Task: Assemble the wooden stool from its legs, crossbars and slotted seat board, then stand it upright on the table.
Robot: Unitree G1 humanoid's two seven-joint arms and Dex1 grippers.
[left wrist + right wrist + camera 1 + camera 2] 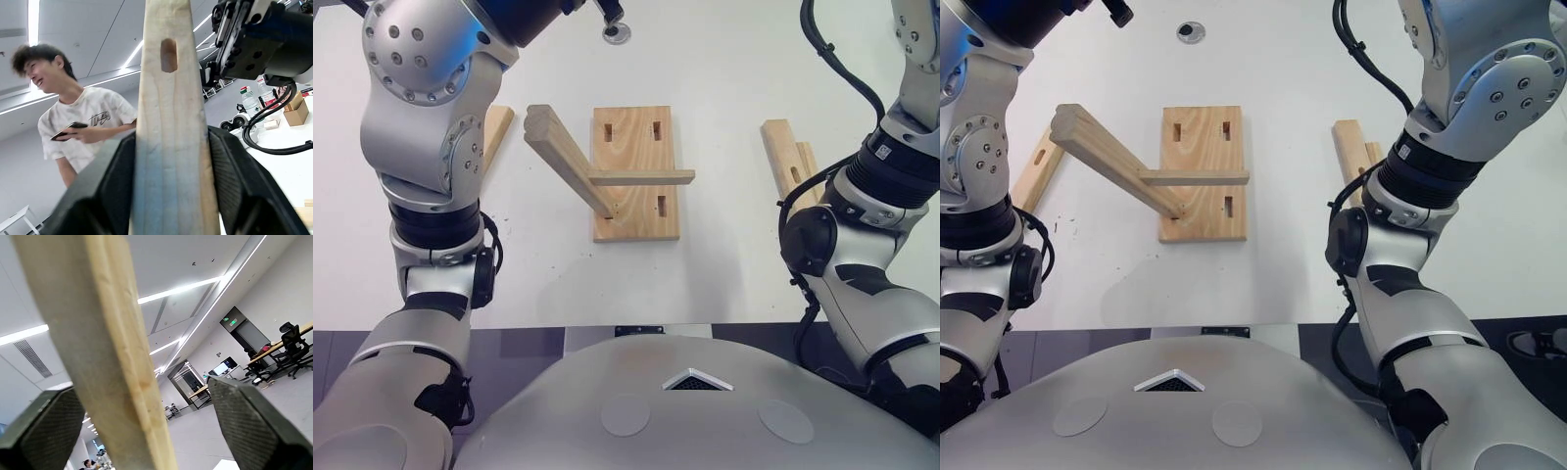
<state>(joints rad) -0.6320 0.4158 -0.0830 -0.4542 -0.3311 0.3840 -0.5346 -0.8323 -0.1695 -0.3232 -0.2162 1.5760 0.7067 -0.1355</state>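
Observation:
The slotted seat board (634,132) lies flat mid-table. One leg (566,152) stands in a near slot, leaning far-left, and a crossbar (646,177) runs right from it. A spare leg (497,125) lies on the left, partly behind my left arm. Two more pieces (787,155) lie on the right. In the left wrist view my left gripper (171,196) is shut on a slotted wooden leg (168,122), with its fingers (110,196) pressed against both sides. In the right wrist view my right gripper (142,431) holds a wooden piece (112,347) that leans against one finger (44,431).
A round metal hole (616,32) sits in the white table (724,264) at the far middle. My raised arms stand over the table's left and right sides. Bare tabletop lies between the seat board and the front edge.

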